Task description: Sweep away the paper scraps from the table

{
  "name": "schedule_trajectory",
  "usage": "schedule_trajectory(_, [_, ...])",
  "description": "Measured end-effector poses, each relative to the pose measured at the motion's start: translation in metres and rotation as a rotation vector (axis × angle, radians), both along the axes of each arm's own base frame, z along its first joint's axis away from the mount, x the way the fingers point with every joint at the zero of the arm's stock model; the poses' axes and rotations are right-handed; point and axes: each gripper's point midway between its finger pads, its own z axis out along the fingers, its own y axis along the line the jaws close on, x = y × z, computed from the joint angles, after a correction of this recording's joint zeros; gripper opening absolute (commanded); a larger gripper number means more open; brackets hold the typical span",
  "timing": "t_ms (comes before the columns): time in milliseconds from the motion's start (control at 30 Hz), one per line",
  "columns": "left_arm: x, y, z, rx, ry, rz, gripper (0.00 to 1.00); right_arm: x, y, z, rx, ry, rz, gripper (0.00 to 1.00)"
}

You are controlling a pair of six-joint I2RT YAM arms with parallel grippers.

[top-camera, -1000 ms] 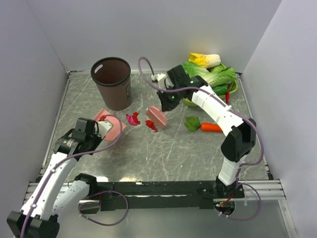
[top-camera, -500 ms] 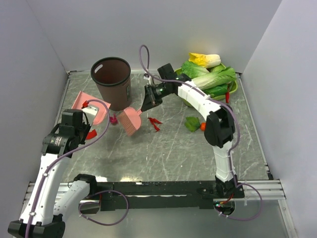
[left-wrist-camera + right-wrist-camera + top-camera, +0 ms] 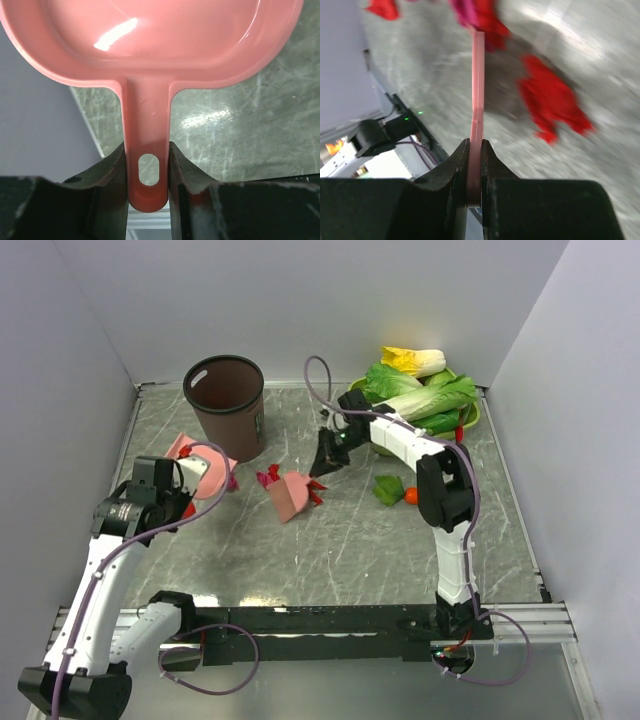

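My left gripper is shut on the handle of a pink dustpan, held at the left beside the bin. In the left wrist view the handle sits between my jaws and the pan looks empty. My right gripper is shut on a flat pink sweeper whose edge is on the table. It shows edge-on in the right wrist view. Paper scraps lie around it: magenta, red, and red bits by the dustpan.
A brown bin stands at the back left. A green bowl of leafy vegetables with a red chili is at the back right. A green leaf and carrot lie under the right arm. A black rail runs along the near edge.
The sweeper swung left toward the bin, then came back right and nearer. The dustpan moved left and back. The scraps have shifted around the sweeper.
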Motion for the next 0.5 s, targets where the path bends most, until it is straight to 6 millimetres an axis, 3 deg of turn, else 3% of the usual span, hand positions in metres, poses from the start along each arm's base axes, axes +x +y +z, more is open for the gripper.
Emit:
schedule_trajectory(100, [0.001,-0.005,-0.010,-0.008,0.044,-0.030,0.01,-0.005,-0.025,-0.011,-0.040,0.031,-0.033,0.00])
schedule_trajectory(167, [0.001,-0.008,-0.020,-0.011,0.082,-0.058,0.01,-0.010,-0.039,-0.004,-0.052,0.010,-0.028,0.00])
schedule_trajectory(267, [-0.001,-0.012,-0.037,-0.007,0.151,-0.112,0.01,-0.016,-0.057,0.021,-0.081,-0.097,-0.002,0.00])
schedule_trajectory(500, [-0.003,-0.022,-0.073,0.054,0.330,-0.277,0.01,-0.040,-0.085,0.102,-0.117,-0.404,0.067,0.00])
